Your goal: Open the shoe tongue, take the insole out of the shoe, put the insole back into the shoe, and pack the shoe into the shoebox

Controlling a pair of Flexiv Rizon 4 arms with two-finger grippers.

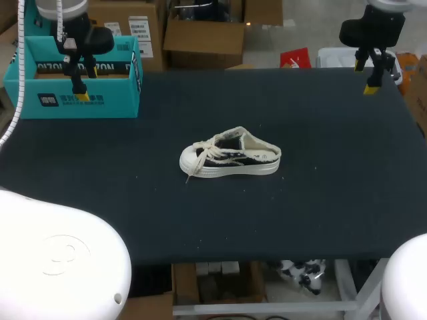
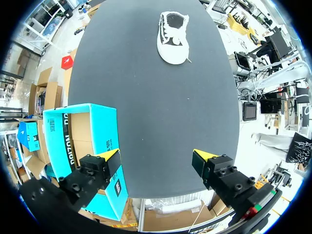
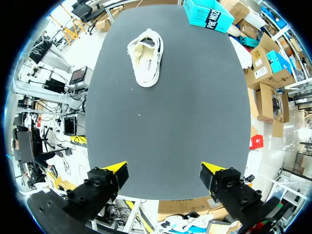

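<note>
Head view: sneaker (image 1: 230, 159) lies mid-way on the surface (image 1: 333, 200), well apart from the left end effector (image 1: 81, 95) above the teal shoebox (image 1: 40, 100) and the right end effector (image 1: 371, 87) above the far right corner. Both have their fingers spread apart.

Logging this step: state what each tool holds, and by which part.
Nothing is held. The left tool and the right tool are both open and empty; the shoe lies untouched.
</note>
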